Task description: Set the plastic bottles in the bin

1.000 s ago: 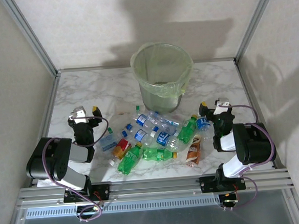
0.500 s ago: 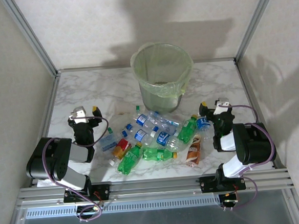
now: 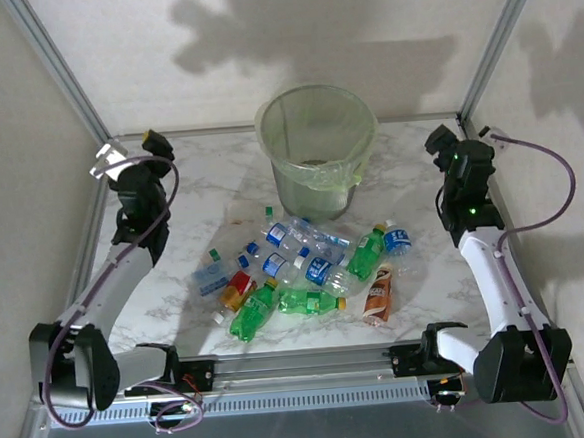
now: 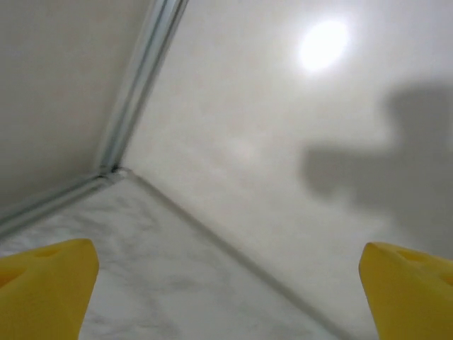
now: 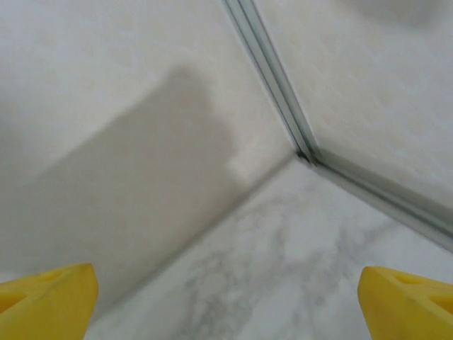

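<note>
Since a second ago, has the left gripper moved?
Yes. The left gripper swung away from the bottles to the far left, and is now level with the rim of the bin.

Yellow fingers [image 5: 46, 297], wide apart, before marble table [image 5: 283, 269] corner.

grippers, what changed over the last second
The left gripper lifted from beside the bottles and swung out toward the far left corner; the right gripper did the same toward the far right. Both are open and empty, so nothing was picked up. The bottles and bin stayed put.
</note>
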### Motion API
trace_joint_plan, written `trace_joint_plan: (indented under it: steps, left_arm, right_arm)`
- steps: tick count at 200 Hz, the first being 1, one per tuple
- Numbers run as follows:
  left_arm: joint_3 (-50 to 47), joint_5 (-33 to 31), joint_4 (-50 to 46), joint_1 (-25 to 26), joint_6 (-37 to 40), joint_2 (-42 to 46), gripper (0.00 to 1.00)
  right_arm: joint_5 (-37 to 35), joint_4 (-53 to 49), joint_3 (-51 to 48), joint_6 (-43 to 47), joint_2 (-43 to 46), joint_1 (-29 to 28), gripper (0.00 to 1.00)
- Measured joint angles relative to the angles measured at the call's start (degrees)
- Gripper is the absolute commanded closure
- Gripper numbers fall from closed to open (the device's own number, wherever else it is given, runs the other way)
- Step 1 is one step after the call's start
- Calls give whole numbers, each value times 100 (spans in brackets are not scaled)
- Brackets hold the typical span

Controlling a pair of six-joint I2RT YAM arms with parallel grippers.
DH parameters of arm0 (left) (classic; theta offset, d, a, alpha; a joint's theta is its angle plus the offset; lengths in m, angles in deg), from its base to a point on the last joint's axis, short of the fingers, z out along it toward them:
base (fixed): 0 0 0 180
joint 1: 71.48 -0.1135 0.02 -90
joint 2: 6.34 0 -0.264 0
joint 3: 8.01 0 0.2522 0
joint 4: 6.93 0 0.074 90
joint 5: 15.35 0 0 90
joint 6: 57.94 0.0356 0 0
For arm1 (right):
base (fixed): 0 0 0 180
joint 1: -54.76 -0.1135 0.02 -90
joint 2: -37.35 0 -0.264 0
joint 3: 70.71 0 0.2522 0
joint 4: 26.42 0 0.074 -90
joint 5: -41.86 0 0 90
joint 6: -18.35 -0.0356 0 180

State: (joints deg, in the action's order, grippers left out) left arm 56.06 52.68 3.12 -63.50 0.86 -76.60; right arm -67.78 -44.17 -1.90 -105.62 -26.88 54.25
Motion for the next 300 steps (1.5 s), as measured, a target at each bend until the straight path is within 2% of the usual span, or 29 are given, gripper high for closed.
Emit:
trace_joint_plan:
  steps: [15,30,50,67,84,99,138,214,239,300]
  left_arm:
    - [190,17,-632,520,-492,107,12]
    - [315,50,-1250,1191,-745,105,15]
    - [468,149,-1965,1945,-857,105,16]
    - [645,299,-2317,2210,-848,114,16]
    - [820,450,-2505,2229,-837,140,20]
    - [984,557,-2651,2229,-807,162,21]
    - [1115,780,-2715,2229,-787,229,16]
    - [1102,1058,-2789,2229,-881,243,15]
    - [1045,1176,-2789,2229,-1008,295,16]
    - [772,1276,-2774,2229,-1303,616,18]
  right_arm:
    - [9,-1097,339,-72,-328,-131,8]
    - [7,-2006,549,-42,-643,-420,1]
    - [114,-2927,608,26,-796,-909,10]
    - [205,-3556,688,70,-929,-1237,11]
    - [284,-4033,767,4,-1115,-1386,15]
    - [367,-4382,772,-24,-1261,-1436,15]
    - [428,-4940,761,-59,-1497,-1545,15]
    - [772,-4673,-15,-13,-1947,-1545,15]
    - [767,-4583,-33,-33,-2118,-1545,9]
    - [750,-4162,-33,-57,-2643,-1451,12]
